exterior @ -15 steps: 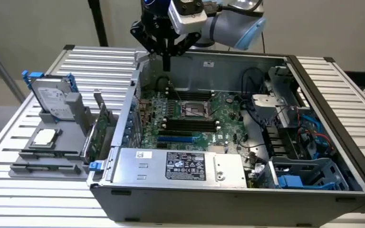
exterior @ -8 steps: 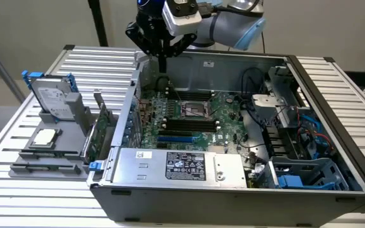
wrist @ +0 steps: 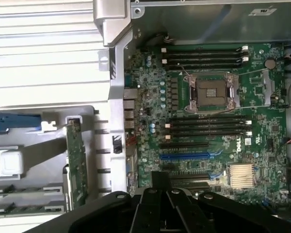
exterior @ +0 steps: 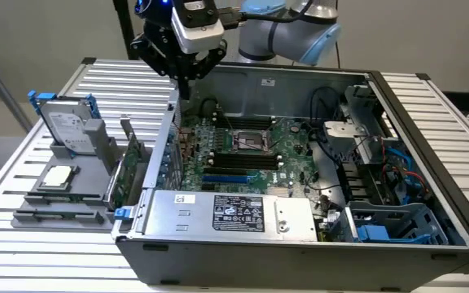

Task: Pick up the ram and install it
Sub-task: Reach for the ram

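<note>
Up over the exterior view's left wall of the big grey metal PC case [exterior: 300,256] hangs the black end effector [exterior: 184,78]. Its fingers are together. The long thin green ram stick [exterior: 65,197] stands upright in the grey plastic tray [exterior: 88,221] on the white slatted table [exterior: 47,262], left of the case, well apart from the end effector. The green motherboard [exterior: 292,140] w/ black slots sits inside the case.

Open computer case [exterior: 300,259] on slatted table [exterior: 116,79]; motherboard [exterior: 292,143], power supply [exterior: 234,213] inside; hard drive [exterior: 68,125], processor chip [exterior: 58,177] on grey holder [exterior: 55,215] beside.
</note>
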Action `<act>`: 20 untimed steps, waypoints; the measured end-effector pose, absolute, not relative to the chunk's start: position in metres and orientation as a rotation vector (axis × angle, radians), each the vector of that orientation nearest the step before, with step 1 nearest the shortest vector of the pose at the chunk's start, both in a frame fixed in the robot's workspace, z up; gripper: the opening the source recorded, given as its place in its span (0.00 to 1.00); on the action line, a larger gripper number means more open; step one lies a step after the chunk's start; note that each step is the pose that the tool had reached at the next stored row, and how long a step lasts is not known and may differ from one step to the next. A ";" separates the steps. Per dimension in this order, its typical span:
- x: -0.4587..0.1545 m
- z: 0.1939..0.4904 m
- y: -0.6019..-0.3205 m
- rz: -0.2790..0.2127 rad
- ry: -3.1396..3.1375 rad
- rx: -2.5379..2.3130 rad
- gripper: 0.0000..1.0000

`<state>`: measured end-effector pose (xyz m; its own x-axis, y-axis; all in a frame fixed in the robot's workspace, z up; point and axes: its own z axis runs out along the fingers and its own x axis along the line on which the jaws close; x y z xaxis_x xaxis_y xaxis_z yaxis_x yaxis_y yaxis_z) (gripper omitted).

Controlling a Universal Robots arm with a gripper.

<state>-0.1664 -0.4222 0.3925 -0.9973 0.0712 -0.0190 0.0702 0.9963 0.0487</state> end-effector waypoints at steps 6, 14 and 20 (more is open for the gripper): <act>-0.194 0.392 -0.436 0.075 3.118 0.110 0.00; -0.227 0.392 -0.454 0.075 3.118 0.110 0.00; -0.250 0.390 -0.464 0.075 3.118 0.110 0.00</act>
